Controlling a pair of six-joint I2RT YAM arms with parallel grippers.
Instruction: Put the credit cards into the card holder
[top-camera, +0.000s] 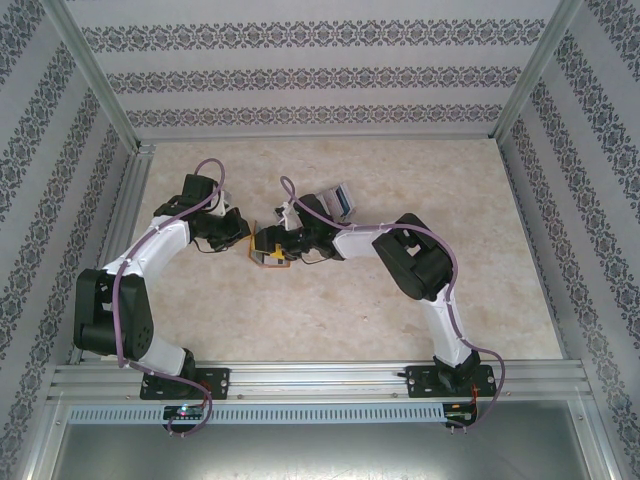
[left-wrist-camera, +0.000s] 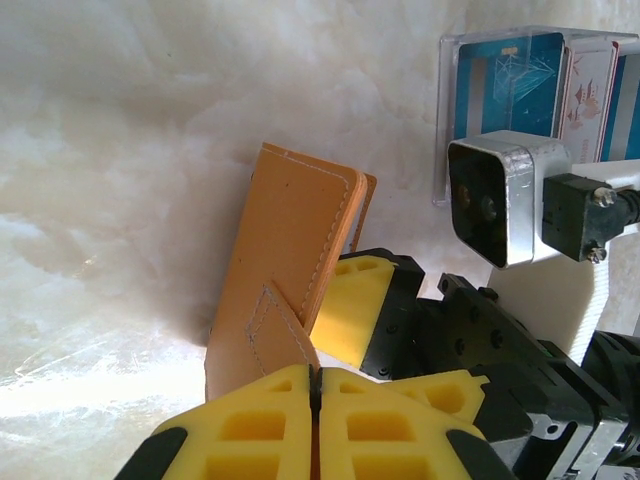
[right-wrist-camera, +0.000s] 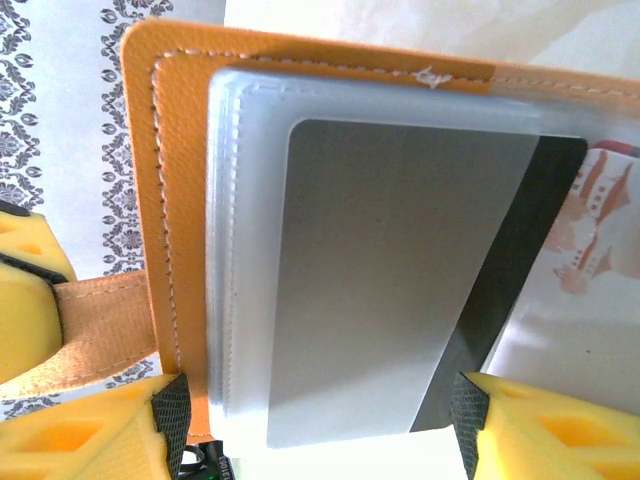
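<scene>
Grey card (right-wrist-camera: 400, 260), card holder (right-wrist-camera: 170, 130), end effector (right-wrist-camera: 320, 415) astride

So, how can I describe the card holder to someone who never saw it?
Find the middle of the pale table, where both arms meet. The card holder is the small wallet between their fingers. Unlike the clear stand of blue cards beyond it, it is orange with stitched edges.

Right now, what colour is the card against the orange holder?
Grey card, black stripe along one edge. Right wrist view shows it best.
</scene>
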